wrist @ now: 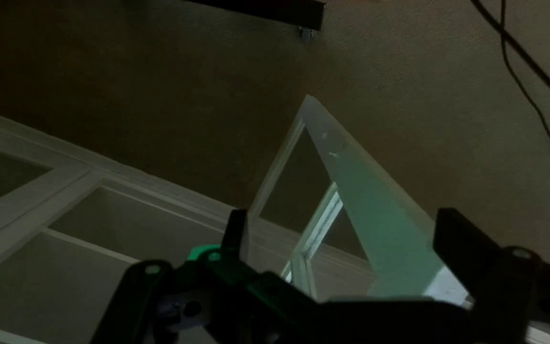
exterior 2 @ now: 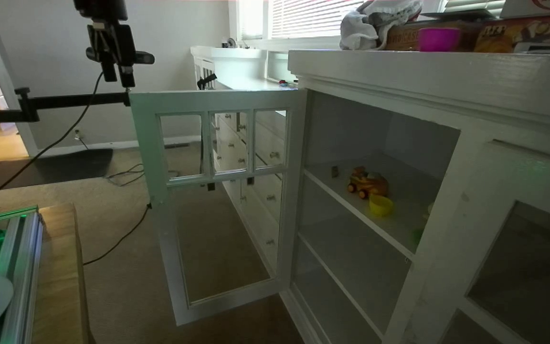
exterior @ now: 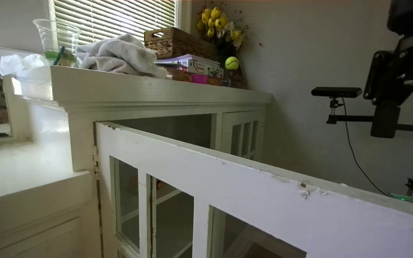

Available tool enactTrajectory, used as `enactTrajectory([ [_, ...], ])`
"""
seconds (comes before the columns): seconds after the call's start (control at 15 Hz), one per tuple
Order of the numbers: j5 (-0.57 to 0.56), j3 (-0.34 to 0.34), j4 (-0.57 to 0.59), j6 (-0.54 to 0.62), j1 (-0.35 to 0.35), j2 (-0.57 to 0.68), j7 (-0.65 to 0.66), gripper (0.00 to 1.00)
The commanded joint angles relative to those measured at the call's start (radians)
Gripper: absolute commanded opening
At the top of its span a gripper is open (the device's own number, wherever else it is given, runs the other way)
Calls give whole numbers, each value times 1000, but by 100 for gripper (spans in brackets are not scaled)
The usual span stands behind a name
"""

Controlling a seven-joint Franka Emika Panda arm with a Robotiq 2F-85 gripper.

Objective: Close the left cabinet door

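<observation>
In the wrist view, saw the black two-fingered gripper [wrist: 341, 211] with jaws wide apart. In an exterior view, hung fingers-down near the outer top corner of the open white glass-paned wooden left door [exterior 2: 227, 176]. In an exterior view, spotted yellow flowers [exterior: 220, 23], unseen elsewhere.

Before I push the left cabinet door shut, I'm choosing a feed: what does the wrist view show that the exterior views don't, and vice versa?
Only the wrist view shows the open hand framing the left cabinet door from above. Only exterior views show the pink cup, yellow tulips and orange wheeled toy. Shared: that open door, the hand and the matching glass-paned door.
</observation>
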Motion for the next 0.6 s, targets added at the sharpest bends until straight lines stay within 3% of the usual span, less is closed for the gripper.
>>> enactTrajectory([
  [0.0, 47, 47, 37, 71, 27, 66, 71, 100],
  [0.53, 42, 75, 82, 192, 25, 180, 137, 100],
])
